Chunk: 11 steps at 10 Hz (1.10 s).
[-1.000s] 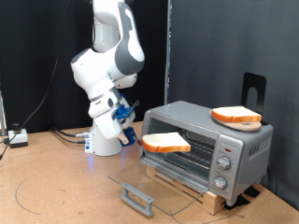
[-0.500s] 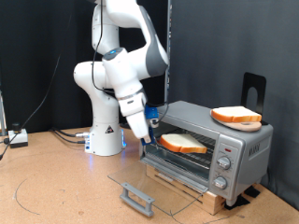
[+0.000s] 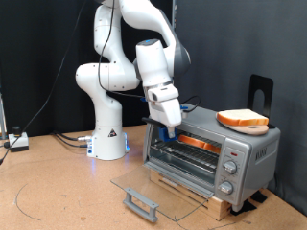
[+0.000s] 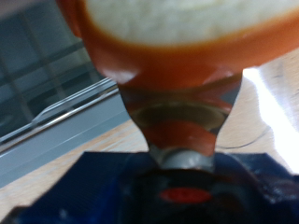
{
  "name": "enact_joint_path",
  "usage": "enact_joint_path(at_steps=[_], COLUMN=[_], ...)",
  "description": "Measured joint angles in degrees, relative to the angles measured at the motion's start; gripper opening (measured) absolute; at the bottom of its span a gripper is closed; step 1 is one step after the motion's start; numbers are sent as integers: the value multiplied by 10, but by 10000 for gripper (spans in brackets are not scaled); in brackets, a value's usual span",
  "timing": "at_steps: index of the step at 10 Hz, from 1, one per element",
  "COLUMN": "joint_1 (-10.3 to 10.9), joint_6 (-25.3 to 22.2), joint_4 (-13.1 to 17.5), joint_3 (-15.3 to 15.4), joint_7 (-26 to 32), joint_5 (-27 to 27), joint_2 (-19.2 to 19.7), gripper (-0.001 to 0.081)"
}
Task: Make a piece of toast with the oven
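The silver oven (image 3: 223, 151) stands at the exterior view's right with its glass door (image 3: 158, 184) folded down flat. My gripper (image 3: 173, 132) is at the oven's mouth, shut on a piece of toast (image 3: 199, 141) that reaches inside over the rack. In the wrist view the toast (image 4: 177, 33) fills the upper part, pale with an orange crust, and a blurred finger (image 4: 184, 112) presses against it. A second, alike slice (image 3: 243, 119) lies on a plate on top of the oven.
The door handle (image 3: 141, 203) sticks out toward the exterior view's bottom. The arm's white base (image 3: 107, 142) stands left of the oven. Cables and a small box (image 3: 16, 142) lie at the far left. A black stand (image 3: 260, 92) rises behind the oven.
My arm has swung to the exterior view's right, carrying the toast from in front of the oven into its opening. The slice on top has not moved.
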<state>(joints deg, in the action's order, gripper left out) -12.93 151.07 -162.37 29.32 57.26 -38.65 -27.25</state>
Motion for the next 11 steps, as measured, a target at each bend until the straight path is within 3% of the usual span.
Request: enact_joint_path(at_steps=[3, 8, 11], joint_1=[-1, -5, -35], joint_6=[2, 6, -11], joint_4=[6, -25, -33], joint_3=[12, -1, 2], joint_7=[11, 119, 123], joint_5=[14, 31, 56], joint_2=[-11, -53, -80], gripper=[425, 425, 425])
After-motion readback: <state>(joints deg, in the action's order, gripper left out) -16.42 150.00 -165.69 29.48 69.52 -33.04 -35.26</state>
